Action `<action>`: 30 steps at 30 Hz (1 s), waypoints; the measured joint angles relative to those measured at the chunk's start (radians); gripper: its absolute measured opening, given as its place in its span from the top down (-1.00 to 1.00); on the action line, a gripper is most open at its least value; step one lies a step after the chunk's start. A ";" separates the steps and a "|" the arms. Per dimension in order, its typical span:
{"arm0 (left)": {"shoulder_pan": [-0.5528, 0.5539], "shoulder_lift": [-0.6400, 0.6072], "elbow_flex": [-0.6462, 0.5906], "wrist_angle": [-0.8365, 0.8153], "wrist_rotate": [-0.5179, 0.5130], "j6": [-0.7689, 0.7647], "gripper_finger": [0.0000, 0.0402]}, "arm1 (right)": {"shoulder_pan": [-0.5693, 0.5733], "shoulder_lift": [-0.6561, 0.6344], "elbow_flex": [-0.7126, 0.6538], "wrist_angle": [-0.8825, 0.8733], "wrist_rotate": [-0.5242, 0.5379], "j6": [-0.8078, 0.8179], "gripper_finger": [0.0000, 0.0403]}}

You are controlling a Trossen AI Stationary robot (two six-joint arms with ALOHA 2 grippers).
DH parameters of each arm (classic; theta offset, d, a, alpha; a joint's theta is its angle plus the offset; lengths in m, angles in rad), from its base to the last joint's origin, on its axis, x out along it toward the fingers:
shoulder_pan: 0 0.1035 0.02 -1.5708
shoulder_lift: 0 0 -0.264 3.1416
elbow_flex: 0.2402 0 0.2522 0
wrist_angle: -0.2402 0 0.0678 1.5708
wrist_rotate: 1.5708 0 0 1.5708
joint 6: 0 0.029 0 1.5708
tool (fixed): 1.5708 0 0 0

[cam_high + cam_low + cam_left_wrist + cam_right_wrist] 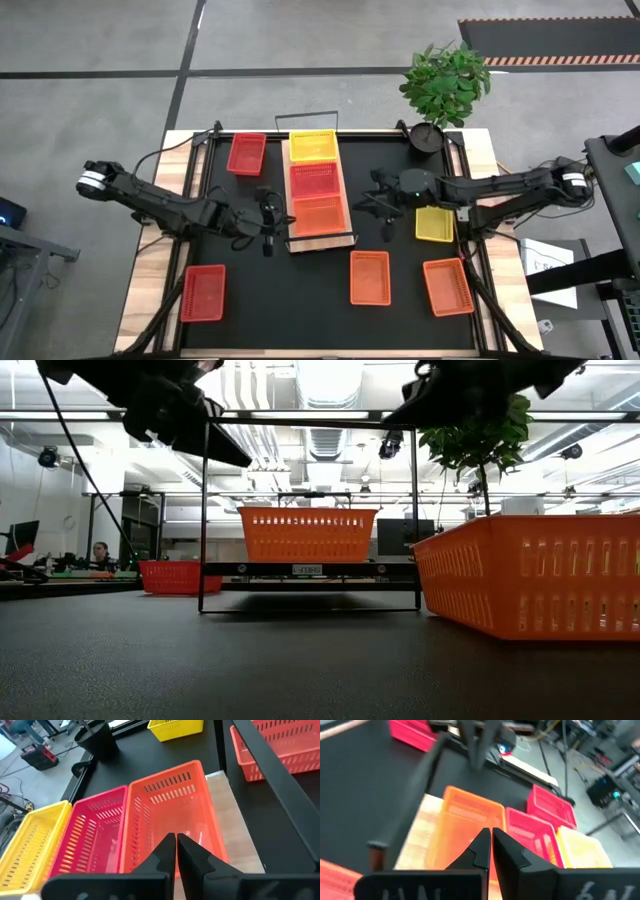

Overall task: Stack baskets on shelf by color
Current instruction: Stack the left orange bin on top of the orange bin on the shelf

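On the shelf: a light-wood shelf (287,190) at the middle of the black mat (300,300) carries three baskets in a row, yellow basket (313,146) at the far end, red basket (316,181) in the middle, orange basket (320,215) at the near end.
Left gripper: the left gripper (267,222) hovers just beside the shelf's left edge, level with the orange basket; fingers pressed together, holding nothing.
Right gripper: the right gripper (386,207) hovers near the shelf's right edge, also level with the orange basket; fingers closed, empty.
Loose red baskets: one (246,154) left of the shelf's far end, one (203,292) at the mat's near left.
Loose orange baskets: two (369,277) (447,286) on the near right of the mat.
Loose yellow basket: one (434,224) beneath the right arm.
On the mat: a potted plant (443,85) at the far right corner.
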 joint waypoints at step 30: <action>0.131 0.046 -0.297 0.400 -0.093 0.008 1.00 | -0.096 0.100 0.000 -0.003 -0.001 0.028 0.96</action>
